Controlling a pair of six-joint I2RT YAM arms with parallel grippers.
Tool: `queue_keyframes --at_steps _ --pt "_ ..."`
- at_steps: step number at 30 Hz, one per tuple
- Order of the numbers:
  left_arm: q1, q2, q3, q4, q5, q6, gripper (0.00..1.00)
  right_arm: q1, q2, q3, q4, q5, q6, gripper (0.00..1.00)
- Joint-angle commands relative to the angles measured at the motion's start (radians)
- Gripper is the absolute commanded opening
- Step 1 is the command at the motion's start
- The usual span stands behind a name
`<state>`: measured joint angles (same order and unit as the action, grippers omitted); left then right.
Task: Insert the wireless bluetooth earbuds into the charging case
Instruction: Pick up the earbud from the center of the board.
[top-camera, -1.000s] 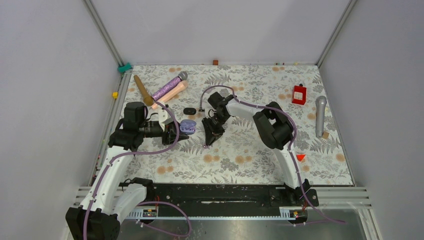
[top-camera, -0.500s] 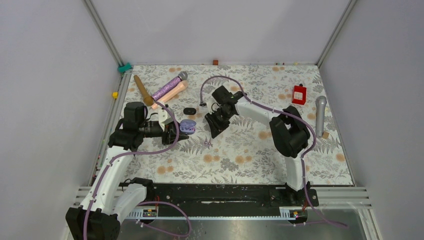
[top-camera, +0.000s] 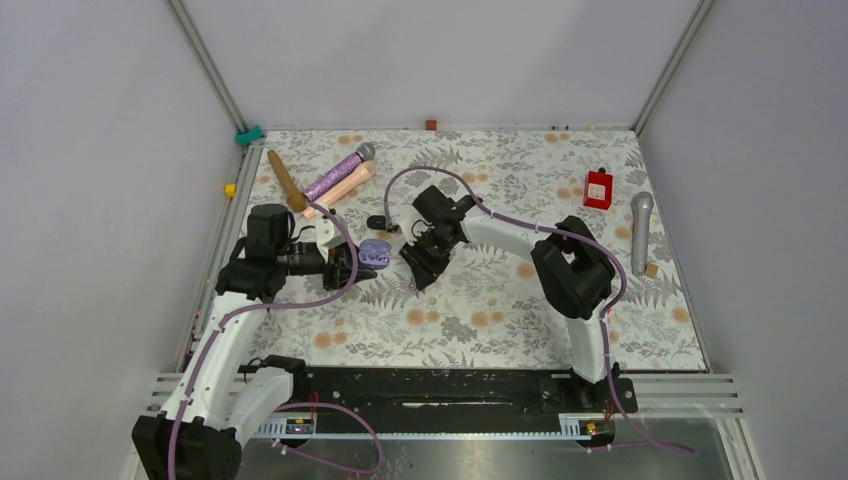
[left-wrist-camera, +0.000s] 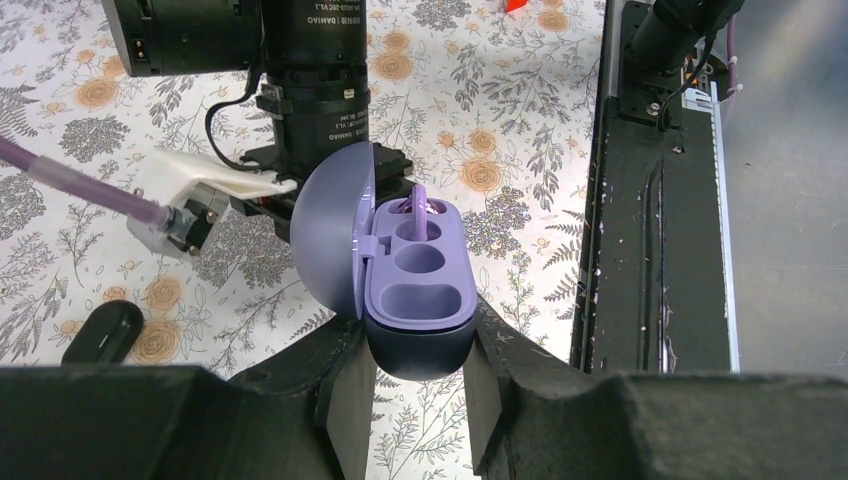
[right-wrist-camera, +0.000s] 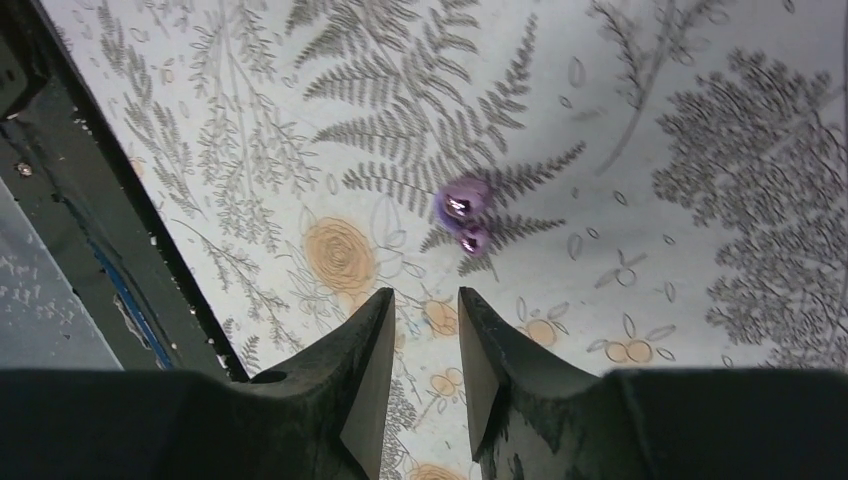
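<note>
My left gripper (left-wrist-camera: 418, 338) is shut on the dark lower half of the purple charging case (left-wrist-camera: 415, 290), whose lid stands open to the left. A purple earbud (left-wrist-camera: 419, 203) sits in the far socket, while the two nearer sockets show as hollows. In the top view the case (top-camera: 375, 250) is at the left gripper (top-camera: 352, 264), with my right gripper (top-camera: 420, 264) just to its right. The right gripper (right-wrist-camera: 425, 300) is open with nothing between its fingers. A second glossy purple earbud (right-wrist-camera: 462, 212) lies on the cloth a little beyond its fingertips.
A black oval case (left-wrist-camera: 103, 333) lies behind the purple one. A glittery purple microphone (top-camera: 338, 173), a pink one and a wooden stick (top-camera: 285, 180) lie at the back left. A red bottle (top-camera: 598, 187), a silver microphone (top-camera: 640, 230) and an orange piece (top-camera: 601, 314) are on the right.
The right arm has swung about over the middle of the cloth and its gripper now sits closer to the case. Its jaws have widened. The left arm and case have not moved.
</note>
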<state>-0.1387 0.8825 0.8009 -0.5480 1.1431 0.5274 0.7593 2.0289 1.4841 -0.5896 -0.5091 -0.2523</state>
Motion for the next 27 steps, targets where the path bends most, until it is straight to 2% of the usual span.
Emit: queue_keyframes --at_steps 1,8,19,27 --pt "0.009 -0.016 0.040 0.005 0.044 0.022 0.00 0.062 0.007 0.065 0.012 -0.034 -0.029 0.38" --pt "0.008 -0.014 0.038 0.004 0.041 0.028 0.00 0.102 0.048 0.132 0.003 0.035 -0.038 0.44" --pt "0.008 -0.014 0.038 0.004 0.039 0.026 0.00 0.105 0.153 0.236 -0.085 0.137 -0.021 0.44" --pt "0.009 -0.006 0.035 0.005 0.039 0.030 0.00 0.105 0.128 0.190 -0.058 0.132 -0.024 0.43"
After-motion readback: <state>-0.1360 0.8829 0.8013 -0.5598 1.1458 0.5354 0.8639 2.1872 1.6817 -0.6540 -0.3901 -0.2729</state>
